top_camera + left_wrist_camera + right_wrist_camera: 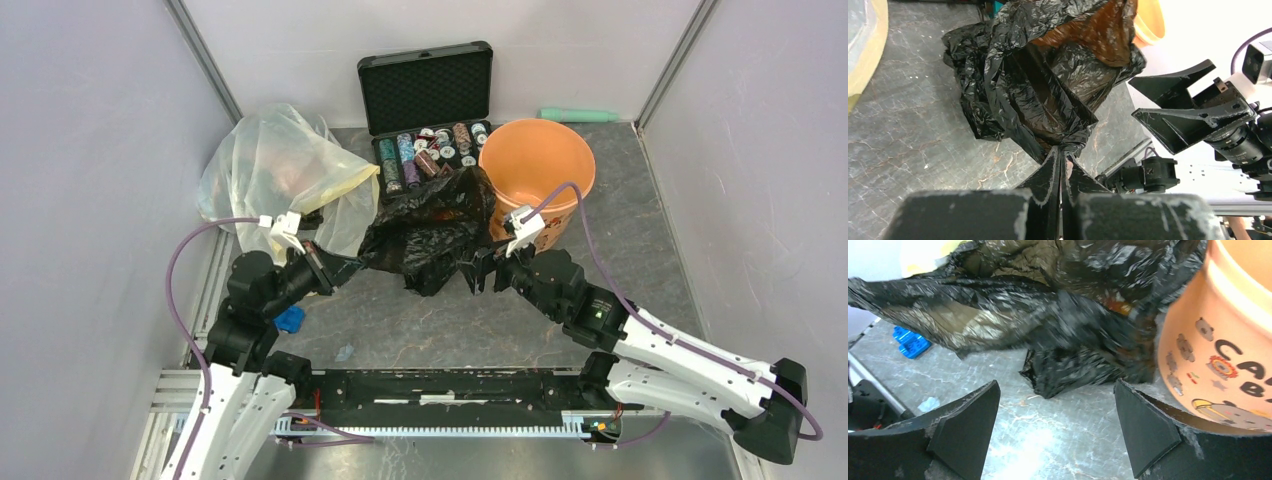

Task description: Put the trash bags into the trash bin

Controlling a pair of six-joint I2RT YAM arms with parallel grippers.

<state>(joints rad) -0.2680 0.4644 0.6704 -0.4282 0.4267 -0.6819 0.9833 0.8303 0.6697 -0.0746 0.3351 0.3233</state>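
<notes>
Far to the left of the trash bin (537, 160) lies a large translucent yellowish bag (270, 165), untouched and likely part of the job too; nearer the bin, the left gripper (1062, 155) is pinched fully closed on a gathered corner of the black trash bag (430, 225), the film bunching at its tips, evidently so that the sheet can be lifted and drawn towards the bin; the bag itself hangs stretched from that pinch to the bin's left wall, which its far edge touches, its lower folds resting on the table, and none of it is inside the bin as yet; behind the bag and just left of the bin stands an open black case (425, 95) of chips, its lid raised; the right gripper (1058, 425) sits close to the bin's near-left side, its two fingers spread wide with only bare table between them, holding nothing, judged to be placed for taking the bag's free side; behind the bin's right side lies a pale green object (578, 115), too small to identify; legible on the bin's wall in the right wrist view, among cartoon animals, are only "CA" and part of a second line, cut off at the frame edge.
</notes>
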